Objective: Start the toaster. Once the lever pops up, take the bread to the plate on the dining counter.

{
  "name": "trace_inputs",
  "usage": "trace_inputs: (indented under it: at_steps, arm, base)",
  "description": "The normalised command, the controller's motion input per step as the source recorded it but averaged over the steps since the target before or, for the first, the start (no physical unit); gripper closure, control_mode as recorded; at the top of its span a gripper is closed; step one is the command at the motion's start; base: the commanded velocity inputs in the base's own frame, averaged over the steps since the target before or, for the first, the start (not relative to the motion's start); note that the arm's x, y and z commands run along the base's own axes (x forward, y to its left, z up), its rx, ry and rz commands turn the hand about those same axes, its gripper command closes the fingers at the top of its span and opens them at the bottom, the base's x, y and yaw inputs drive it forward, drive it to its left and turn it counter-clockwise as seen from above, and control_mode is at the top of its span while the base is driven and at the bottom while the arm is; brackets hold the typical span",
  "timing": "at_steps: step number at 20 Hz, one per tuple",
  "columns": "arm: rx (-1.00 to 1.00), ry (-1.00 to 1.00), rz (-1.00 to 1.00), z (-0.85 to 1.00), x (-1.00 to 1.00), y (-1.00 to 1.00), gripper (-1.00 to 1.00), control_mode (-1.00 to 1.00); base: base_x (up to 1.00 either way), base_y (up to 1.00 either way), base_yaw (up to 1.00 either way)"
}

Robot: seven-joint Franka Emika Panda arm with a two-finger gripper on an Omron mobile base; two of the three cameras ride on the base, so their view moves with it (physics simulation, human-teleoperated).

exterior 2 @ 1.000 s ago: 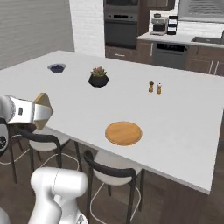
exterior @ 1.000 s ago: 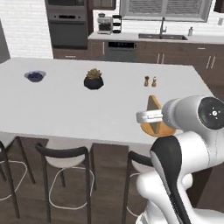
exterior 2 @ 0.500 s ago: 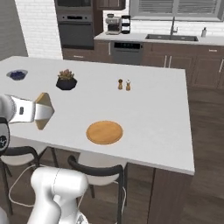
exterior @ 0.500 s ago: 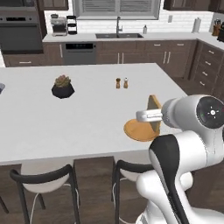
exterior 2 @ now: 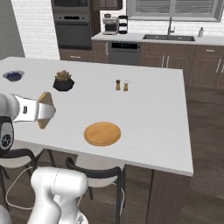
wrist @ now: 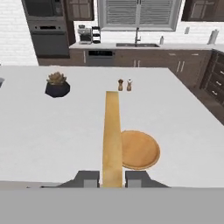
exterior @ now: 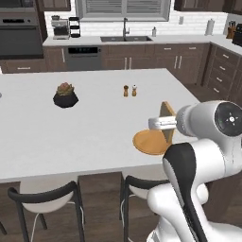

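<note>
Toast held on edge over the dining counter's near edge.
The gripper [wrist: 111,178] fingers pinch the bread [wrist: 112,135] upright, just beside the plate [exterior 2: 102,133] near the near edge of the dining counter [exterior 2: 153,109]. Bare top surrounds the plate; the potted plant [exterior: 65,95] and the shakers [exterior: 130,90] stand well apart. The right base view shows a dark bowl [exterior 2: 13,76] at the far left edge.

A plate [exterior 2: 102,133] lies on the tabletop [exterior 2: 148,105] near its front edge, with two shakers [exterior 2: 121,85] farther back and a potted plant [exterior 2: 63,81] to their left. The tool [wrist: 111,179] holds a slice of bread [wrist: 112,135] upright on edge, just left of the plate.
</note>
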Motion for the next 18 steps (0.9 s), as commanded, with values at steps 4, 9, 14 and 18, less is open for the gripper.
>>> trace_inputs:
  at_steps: [4,9,14,18]
  arm:
    - [0.32,0.05,0.25,-0.05,0.87,-0.80,1.00,-1.00]
    - [0.29,0.16,0.40,-0.35,0.93,-0.67,1.00,-1.00]
    - [0.21,0.18,0.36,-0.59,1.00,-0.43,1.00,-1.00]
    - [0.08,0.11,0.19,-0.50,0.97,-0.45,1.00,-1.00]
  base:
    - [0.00,0.00,0.00]
    - [0.00,0.00,0.00]
    - [0.00,0.00,0.00]
    - [0.00,0.00,0.00]
